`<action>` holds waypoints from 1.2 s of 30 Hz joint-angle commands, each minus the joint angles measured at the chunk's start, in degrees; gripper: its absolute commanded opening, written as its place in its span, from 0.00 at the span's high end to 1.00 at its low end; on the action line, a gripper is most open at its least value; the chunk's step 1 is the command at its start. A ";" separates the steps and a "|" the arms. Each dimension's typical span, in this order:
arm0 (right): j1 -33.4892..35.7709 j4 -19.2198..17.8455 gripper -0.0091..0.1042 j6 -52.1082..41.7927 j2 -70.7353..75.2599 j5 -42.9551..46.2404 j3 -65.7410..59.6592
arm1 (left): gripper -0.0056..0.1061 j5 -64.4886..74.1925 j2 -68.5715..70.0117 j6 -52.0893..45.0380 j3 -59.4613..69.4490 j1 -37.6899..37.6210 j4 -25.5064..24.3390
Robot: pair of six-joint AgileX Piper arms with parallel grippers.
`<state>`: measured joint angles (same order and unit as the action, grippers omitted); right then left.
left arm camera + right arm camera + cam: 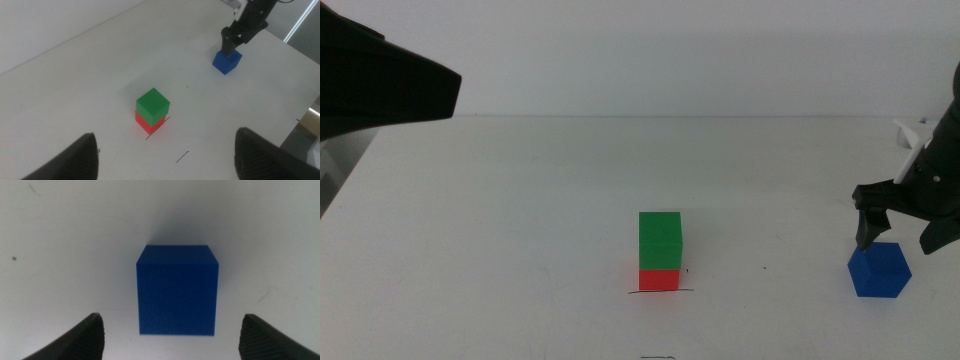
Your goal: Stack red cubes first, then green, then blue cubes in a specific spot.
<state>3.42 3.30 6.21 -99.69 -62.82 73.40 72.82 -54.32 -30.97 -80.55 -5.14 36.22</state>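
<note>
The green cube (660,241) sits on the red cube (659,279), which rests on the black pen stroke (661,292) near the table's front centre. The same stack shows in the left wrist view, green cube (152,105) over red cube (142,122). The blue cube (880,270) lies on the table at the right. My right gripper (897,234) hovers open just above it, a jaw to each side; the blue cube (177,290) lies between the jaws in the right wrist view. My left gripper (165,155) is open, held high at the left, well away from the stack.
A second short pen mark (182,157) lies on the table in front of the stack. A tiny black dot (766,267) sits between the stack and the blue cube. The table's edge (300,117) runs close behind the blue cube's side in the left wrist view.
</note>
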 commanded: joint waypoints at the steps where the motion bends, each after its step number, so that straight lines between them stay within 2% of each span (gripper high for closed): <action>1: -0.17 -1.27 0.13 -0.11 1.70 1.23 1.79 | 0.11 -2.16 0.09 0.10 -1.16 0.09 2.95; 5: -0.17 -3.30 0.13 -0.11 0.43 1.42 1.79 | 0.11 -2.16 0.09 0.10 -1.16 0.09 2.95; 17: -0.17 -2.34 0.13 -0.11 -3.80 1.72 1.79 | 0.11 -2.16 0.09 0.10 -1.16 0.09 2.95; 23: -0.11 -2.34 0.23 -0.11 -4.03 2.52 1.79 | 0.11 -2.16 0.09 0.10 -1.16 0.09 2.95; 24: -0.11 -2.20 0.28 -0.11 -4.40 2.52 1.79 | 0.11 -2.16 0.09 0.10 -1.16 0.09 2.95; 29: -0.07 -2.14 0.38 -0.11 -5.74 2.24 1.73 | 0.11 -2.16 0.09 0.10 -1.16 0.09 2.95; 31: -0.07 -2.14 0.46 -0.11 -5.73 2.29 1.73 | 0.11 -2.16 0.09 0.10 -1.16 0.09 2.95; 34: -0.07 -2.35 0.67 -0.05 -5.47 2.15 1.73 | 0.11 -2.16 0.09 0.10 -1.16 0.09 2.95; 36: 0.01 -2.46 0.87 -0.10 -5.00 1.42 1.73 | 0.11 -2.16 0.09 0.10 -1.16 0.09 2.95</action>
<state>3.42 1.43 6.35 -108.06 -60.50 73.40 72.82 -54.32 -30.97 -80.55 -5.14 36.22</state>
